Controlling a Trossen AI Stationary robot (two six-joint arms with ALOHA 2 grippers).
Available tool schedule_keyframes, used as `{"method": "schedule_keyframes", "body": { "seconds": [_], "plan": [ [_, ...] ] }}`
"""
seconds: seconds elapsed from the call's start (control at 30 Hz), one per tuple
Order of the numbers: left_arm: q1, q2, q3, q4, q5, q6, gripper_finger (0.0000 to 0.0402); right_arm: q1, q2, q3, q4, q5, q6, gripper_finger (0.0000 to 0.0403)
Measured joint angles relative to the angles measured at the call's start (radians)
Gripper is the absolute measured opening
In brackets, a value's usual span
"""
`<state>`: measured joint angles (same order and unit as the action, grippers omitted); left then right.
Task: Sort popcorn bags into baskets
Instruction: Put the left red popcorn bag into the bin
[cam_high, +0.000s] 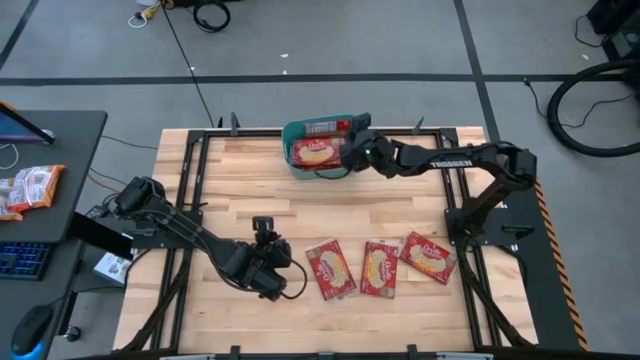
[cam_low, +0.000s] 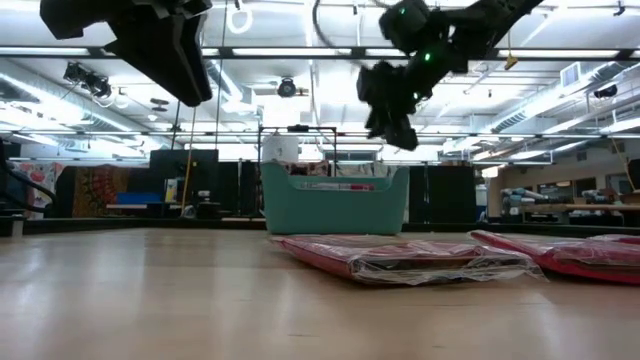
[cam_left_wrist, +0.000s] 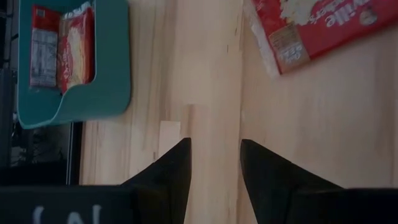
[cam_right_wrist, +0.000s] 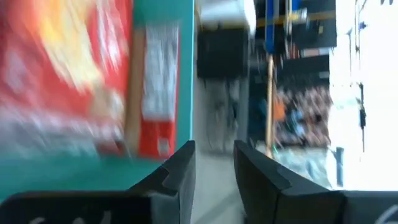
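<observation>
At the far edge of the table sits the teal basket (cam_high: 318, 150), a rounded-corner plastic tub with a rolled rim. The high view shows it holding red popcorn bags: one lying face up with its pale centre picture showing (cam_high: 315, 152) and another standing on edge against the far wall (cam_high: 325, 127). Only the rim tops of those bags peek out in the low view, where the basket (cam_low: 335, 200) stands beyond the nearer packets.

The right gripper (cam_high: 352, 152) hangs over the basket's right end, reaching in from the right side of the table. Its wrist view shows two dark fingers (cam_right_wrist: 180, 171) with a narrow gap between them and nothing in it, above the tub's teal wall and the blurred red packets. The low view shows this gripper (cam_low: 392, 125) raised clear above the basket rim.

Three more popcorn bags lie flat on the pale wooden planks near the front edge: a left one (cam_high: 330, 269), a middle one (cam_high: 379, 268) and a right one (cam_high: 428, 257), side by side. From table height their crinkled clear wrap glints (cam_low: 400, 258).

The left gripper (cam_high: 268, 272) hovers high, just left of those three; its fingers (cam_left_wrist: 168, 174) stand moderately apart over bare wood, empty.
</observation>
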<state>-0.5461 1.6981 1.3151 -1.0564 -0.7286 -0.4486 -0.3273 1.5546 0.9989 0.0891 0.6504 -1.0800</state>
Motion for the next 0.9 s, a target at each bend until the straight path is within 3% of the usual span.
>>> {"method": "schedule_keyframes", "body": {
  "seconds": [0.33,0.6,0.9],
  "plan": [
    [0.0,0.0,0.0,0.076,0.001,0.083,0.0142,0.175,-0.056,0.0,-0.032,-0.137,0.241,0.0114],
    [0.0,0.001,0.0,0.098,0.073,0.107,0.0142,0.299,-0.055,0.0,-0.098,-0.358,0.453,0.0114],
    [0.008,0.006,0.0,0.228,0.095,0.302,0.0142,0.365,-0.055,0.0,-0.213,-0.418,0.6,0.0114]
  ]
}}
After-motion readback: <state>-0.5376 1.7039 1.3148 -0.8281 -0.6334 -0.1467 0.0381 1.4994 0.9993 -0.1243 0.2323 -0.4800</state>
